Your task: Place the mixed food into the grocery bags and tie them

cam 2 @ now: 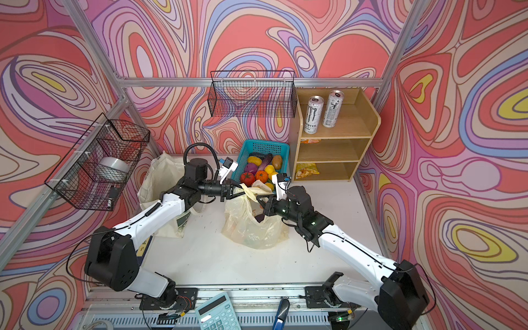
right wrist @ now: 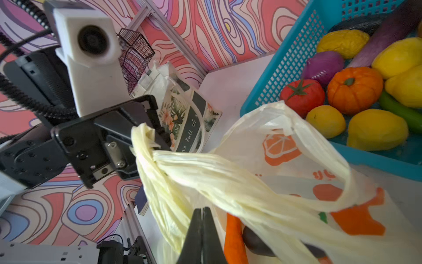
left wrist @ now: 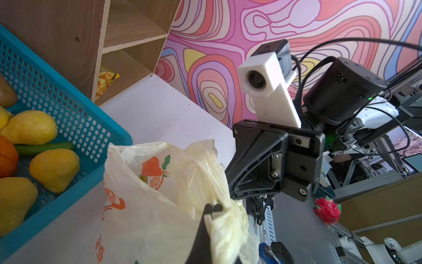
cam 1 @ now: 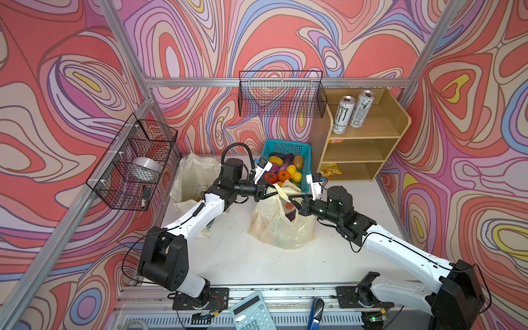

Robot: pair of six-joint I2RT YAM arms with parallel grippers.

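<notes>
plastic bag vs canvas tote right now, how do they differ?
The plastic bag is translucent pale yellow with orange print; the canvas tote is opaque cream. The plastic bag sits mid-table, its handles pinched by the left gripper and right gripper; the canvas tote stands back left, held by neither. Neither is tied.

Both top views are bright and evenly lit from overhead. Under the arms, the white tabletop (cam 1: 243, 257) carries only faint, soft-edged shadows. Wide-lens stretch splays the frame posts (cam 1: 124, 43) outward toward the picture edges, and fine detail is slightly soft.

In the right wrist view the right end effector (right wrist: 202, 210) is a dark, unlit wedge. The plastic bag (right wrist: 239, 182) strands just past its tip are smeared with blur, while the lemons (right wrist: 376, 130) farther beyond are sharper, with a pale sheen.

In the left wrist view the left end effector (left wrist: 213, 209) is likewise a silhouette, and the far background (left wrist: 404, 144) beyond it washes out pale.
</notes>
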